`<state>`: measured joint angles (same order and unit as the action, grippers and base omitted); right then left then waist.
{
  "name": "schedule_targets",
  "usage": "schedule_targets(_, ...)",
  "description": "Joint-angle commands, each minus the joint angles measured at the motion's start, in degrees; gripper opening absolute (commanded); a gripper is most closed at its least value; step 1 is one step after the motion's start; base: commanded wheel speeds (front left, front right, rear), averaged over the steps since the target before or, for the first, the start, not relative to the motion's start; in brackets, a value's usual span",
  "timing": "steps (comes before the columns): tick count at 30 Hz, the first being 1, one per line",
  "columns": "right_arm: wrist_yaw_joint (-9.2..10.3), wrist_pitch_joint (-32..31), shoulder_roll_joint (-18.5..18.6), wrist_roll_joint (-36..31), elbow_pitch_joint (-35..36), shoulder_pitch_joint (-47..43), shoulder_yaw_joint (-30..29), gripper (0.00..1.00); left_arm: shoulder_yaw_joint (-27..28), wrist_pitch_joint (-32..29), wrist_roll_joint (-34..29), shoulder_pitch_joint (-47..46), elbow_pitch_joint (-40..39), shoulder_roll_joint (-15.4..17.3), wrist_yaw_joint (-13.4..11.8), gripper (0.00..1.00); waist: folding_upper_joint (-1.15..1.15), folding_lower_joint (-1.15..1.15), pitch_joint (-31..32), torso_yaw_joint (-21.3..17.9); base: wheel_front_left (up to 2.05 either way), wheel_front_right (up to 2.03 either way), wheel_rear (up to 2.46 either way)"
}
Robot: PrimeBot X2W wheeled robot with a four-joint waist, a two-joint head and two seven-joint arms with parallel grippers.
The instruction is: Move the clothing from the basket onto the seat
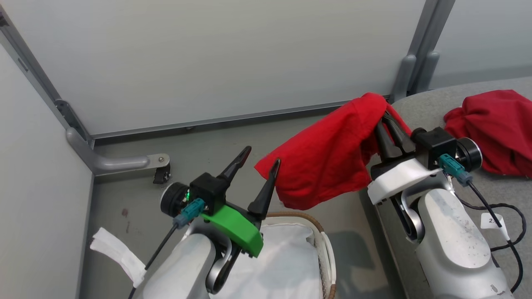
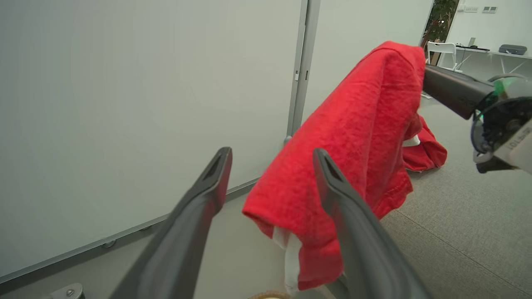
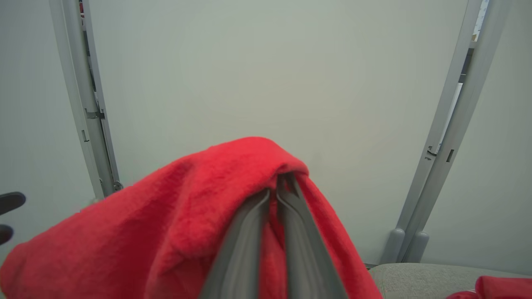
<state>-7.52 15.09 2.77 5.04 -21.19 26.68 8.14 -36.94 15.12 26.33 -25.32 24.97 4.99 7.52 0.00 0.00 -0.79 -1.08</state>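
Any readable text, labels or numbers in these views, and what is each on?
"2", rest cut off: small white paper tag on the black cable beside the right forearm.
Dark lettering on the pale wrist housing in the left wrist view: tilted and blurred, unreadable.
Nothing else legible.

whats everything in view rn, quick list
held garment: one, red, hanging in the air between basket and seat, pinched at its top
second garment: one, red, crumpled on the seat
basket: one, white with brown rim and white liner, on the floor under the left gripper
seat: one, grey, at the right
wall panels: several, pale grey, behind, joined by grey metal posts
floor: grey, between panels and seat
chair: one, white, far off in the left wrist view
left gripper: one, dark fingers, green mount, open, above the basket
right gripper: one, dark fingers, white mount, shut on the held garment
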Motion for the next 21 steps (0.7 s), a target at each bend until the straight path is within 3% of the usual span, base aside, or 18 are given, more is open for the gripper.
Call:
schedule_targets(1,0.06,0.1,0.2,-0.1,0.4,-1.0,-0.4,0.00,0.6,0.0,-0.5,1.6,-0.3,-0.1,-0.1,1.00,0.00,0.00,0.1,0.0,0.00,0.00,0.00)
schedule_targets(12,0.06,0.1,0.2,-0.6,0.9,-2.5,-2.3,0.00,1.7,0.0,-2.5,6.2,-1.4,-1.2,-0.1,1.00,0.00,0.00,0.2,-1.7,0.00,0.00,0.00)
schedule_targets(21,0.06,0.1,0.2,-1.7,1.0,-3.0,-3.5,0.00,2.2,0.0,-3.7,7.2,-2.1,-1.4,-0.1,1.00,0.00,0.00,-0.9,-9.9,0.00,0.00,0.00)
